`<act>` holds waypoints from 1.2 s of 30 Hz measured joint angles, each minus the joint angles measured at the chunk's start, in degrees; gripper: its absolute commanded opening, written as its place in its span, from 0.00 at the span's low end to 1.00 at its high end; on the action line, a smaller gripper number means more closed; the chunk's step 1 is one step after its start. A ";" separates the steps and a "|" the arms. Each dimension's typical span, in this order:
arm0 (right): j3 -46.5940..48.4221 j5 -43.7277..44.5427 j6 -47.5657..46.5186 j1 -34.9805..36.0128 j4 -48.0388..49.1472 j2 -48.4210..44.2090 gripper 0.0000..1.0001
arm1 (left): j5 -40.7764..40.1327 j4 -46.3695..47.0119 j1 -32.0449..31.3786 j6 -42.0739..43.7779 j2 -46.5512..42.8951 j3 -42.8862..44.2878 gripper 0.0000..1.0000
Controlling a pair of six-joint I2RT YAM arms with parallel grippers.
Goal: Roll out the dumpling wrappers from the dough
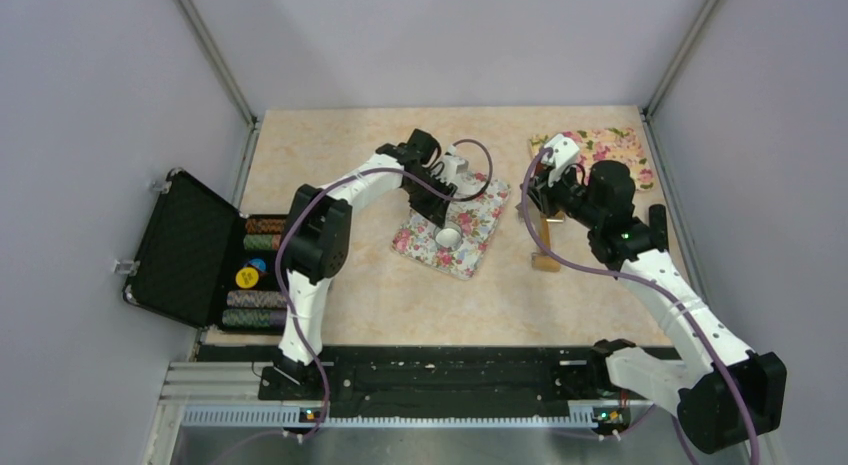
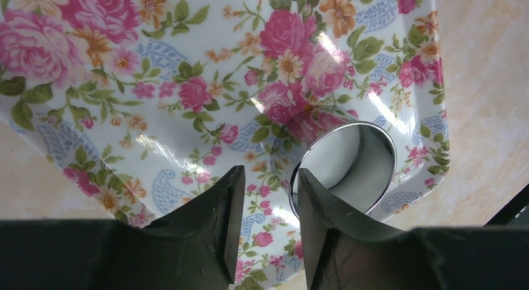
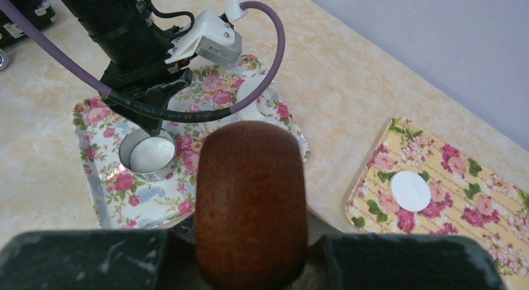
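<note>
Your left claw [image 2: 268,209] hangs over the white floral tray [image 2: 125,115], jaws apart, only tray pattern showing between them; one fingertip [image 2: 318,215] sits at the rim of a metal ring [image 2: 391,159] standing on the tray. In the left wrist view the ring's inside is a pale grey blur; the right wrist view tells you what fills it: white dough [image 3: 151,154], lying inside the ring. Your right claw [image 3: 249,252] is clamped on a brown wooden rolling pin [image 3: 249,178]; the top view places it over the worktop [image 1: 400,305], between the tray and a yellow floral mat [image 3: 461,178]. Only the right wrist view shows the dumpling wrapper [image 3: 410,191], a flat white disc on that mat; from above, the arm covers that spot.
</note>
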 measured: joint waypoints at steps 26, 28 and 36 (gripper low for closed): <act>-0.76 1.25 1.86 -1.01 0.70 -0.11 0.00 | -1.44 6.93 4.52 -7.76 0.42 6.27 0.00; -0.83 1.46 2.58 -1.07 1.44 -0.11 0.00 | -3.48 7.85 5.35 -8.46 0.48 6.58 0.00; -1.11 1.75 4.87 -1.16 2.69 -0.11 0.00 | -8.92 9.16 5.27 -9.77 6.05 14.53 0.00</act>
